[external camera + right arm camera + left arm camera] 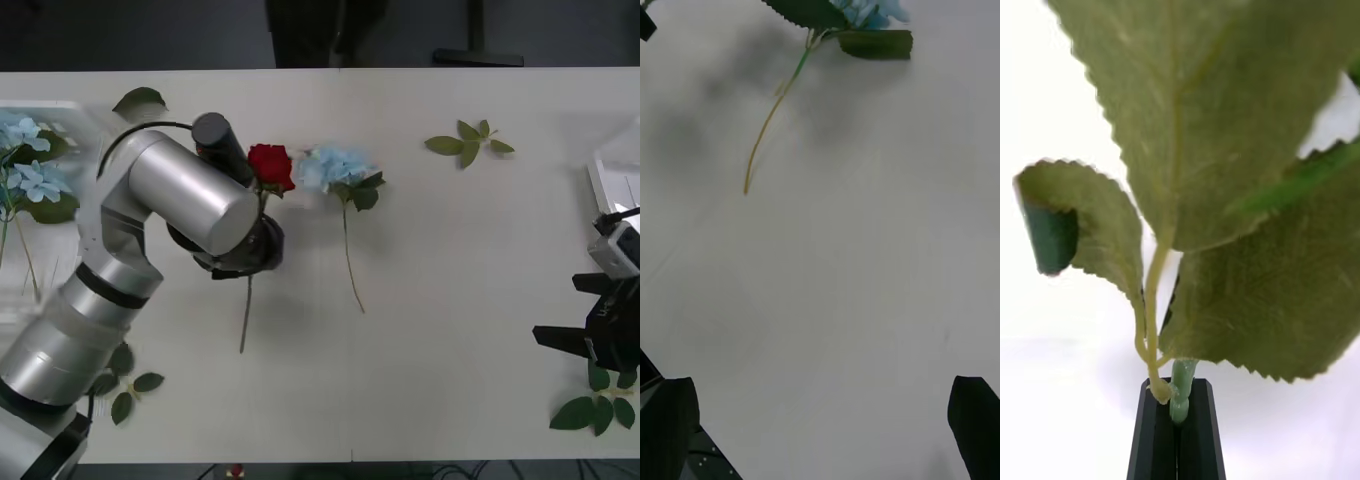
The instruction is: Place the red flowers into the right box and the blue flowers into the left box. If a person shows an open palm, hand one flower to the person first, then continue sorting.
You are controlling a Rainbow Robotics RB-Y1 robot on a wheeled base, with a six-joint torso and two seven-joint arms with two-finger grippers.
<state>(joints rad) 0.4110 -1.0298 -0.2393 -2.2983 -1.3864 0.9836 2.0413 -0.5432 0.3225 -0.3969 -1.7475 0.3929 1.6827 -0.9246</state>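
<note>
Red: we count one red rose near the middle of the pale worktop, its head just beside a blue flower lying flat with its stem trailing toward the robot. More blue heads, at least two, lie in the left box at the worktop's far left edge. The right box shows as a white rim at the right edge. Loose leaf sprigs: we count four, one toward the far side, one near the left box, one by the left arm, one beneath the right gripper.

Left gripper: black fingers pressed together on the rose's pale green stem, leaves filling the wrist view above. Right gripper parked at the near right of the worktop, fingers spread wide, holding nothing
</note>
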